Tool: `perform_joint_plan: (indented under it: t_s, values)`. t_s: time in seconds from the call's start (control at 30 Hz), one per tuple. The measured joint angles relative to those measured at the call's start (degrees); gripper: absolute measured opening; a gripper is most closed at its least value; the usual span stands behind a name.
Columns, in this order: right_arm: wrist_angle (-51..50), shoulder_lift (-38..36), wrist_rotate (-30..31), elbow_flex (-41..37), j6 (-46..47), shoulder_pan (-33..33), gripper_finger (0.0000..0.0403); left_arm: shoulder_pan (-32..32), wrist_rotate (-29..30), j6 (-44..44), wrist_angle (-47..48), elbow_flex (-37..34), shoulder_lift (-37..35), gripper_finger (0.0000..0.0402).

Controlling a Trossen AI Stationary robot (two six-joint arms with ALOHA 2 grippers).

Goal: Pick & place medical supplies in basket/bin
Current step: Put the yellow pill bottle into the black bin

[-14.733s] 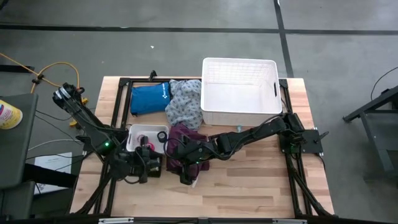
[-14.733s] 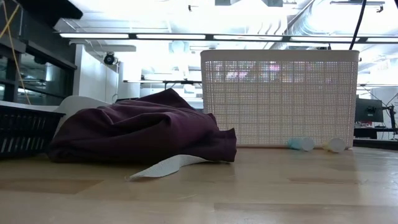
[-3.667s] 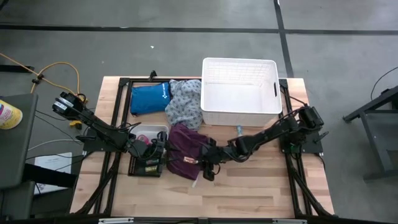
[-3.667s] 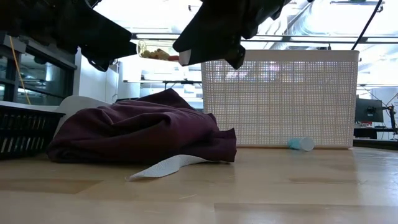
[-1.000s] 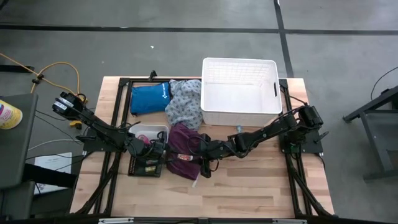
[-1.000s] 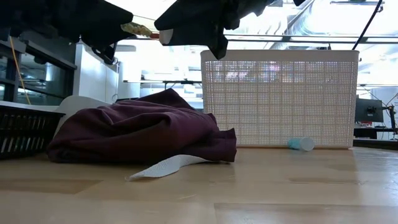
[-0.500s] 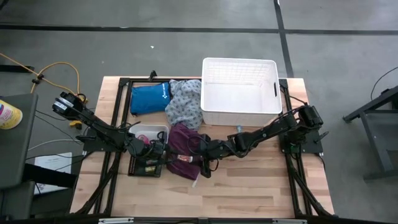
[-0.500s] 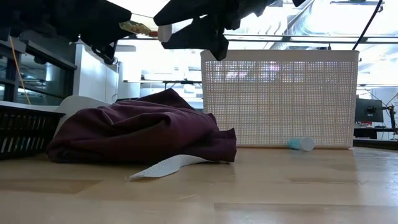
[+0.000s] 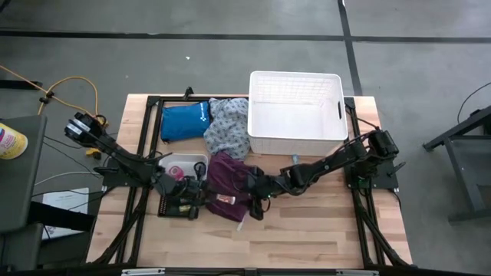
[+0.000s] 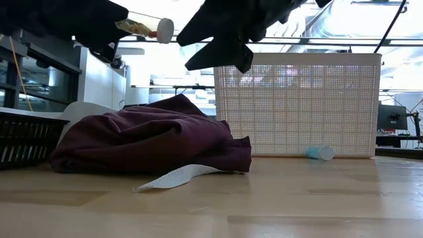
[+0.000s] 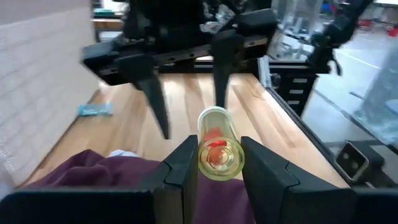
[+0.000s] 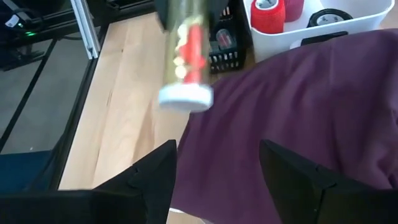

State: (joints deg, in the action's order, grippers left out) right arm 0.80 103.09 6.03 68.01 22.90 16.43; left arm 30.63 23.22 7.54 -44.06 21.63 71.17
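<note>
One vial (image 10: pixel 144 27) sits clamped in the left tool (image 11: pixel 212 163), just clear of the open right tool (image 12: pixel 217 163).

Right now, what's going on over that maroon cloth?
The left gripper is shut on a clear tube with a white cap, holding it in the air above the maroon cloth. The right gripper faces it with fingers open, empty, just off the tube's capped end. The white basket sits behind; a small vial lies on the table beside it.

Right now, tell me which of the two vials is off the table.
The yellowish vial with the white cap, held in the left hand; the bluish vial lies beside the basket.
</note>
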Motion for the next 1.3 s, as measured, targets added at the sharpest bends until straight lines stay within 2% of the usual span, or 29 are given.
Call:
perform_joint_plan:
  t_s: [0.1, 0.3, 0.63, 0.83, 1.03, 1.3]
  values:
    - [0.0, 0.0, 0.0, 0.0, 0.0, 0.2, 0.0217, 1.7, 5.8, 4.0, 1.3, 0.0, -1.0, 0.0099]
    - [0.0, 0.0, 0.0, 0.0, -0.1, 0.8, 0.0216, 7.1, 15.7, 10.1, 11.8, 0.0, -4.9, 0.0099]
    - [0.0, 0.0, 0.0, 0.0, -0.2, 0.8, 0.0216, 20.2, 25.9, 11.2, 22.4, 0.0, -14.7, 0.0099]
    - [0.1, 0.0, 0.0, 0.0, -0.2, 0.8, 0.0216, 27.6, 34.6, 24.0, 36.3, 0.0, -19.9, 0.0099]
    - [0.2, 0.0, 0.0, 0.0, -0.2, 0.8, 0.0216, 32.9, 33.9, 39.3, 45.2, 0.0, -21.5, 0.0099]
    - [0.3, 0.0, 0.0, 0.0, -0.2, 0.8, 0.0215, 35.7, 26.9, 55.5, 55.6, 0.0, -21.5, 0.0099]
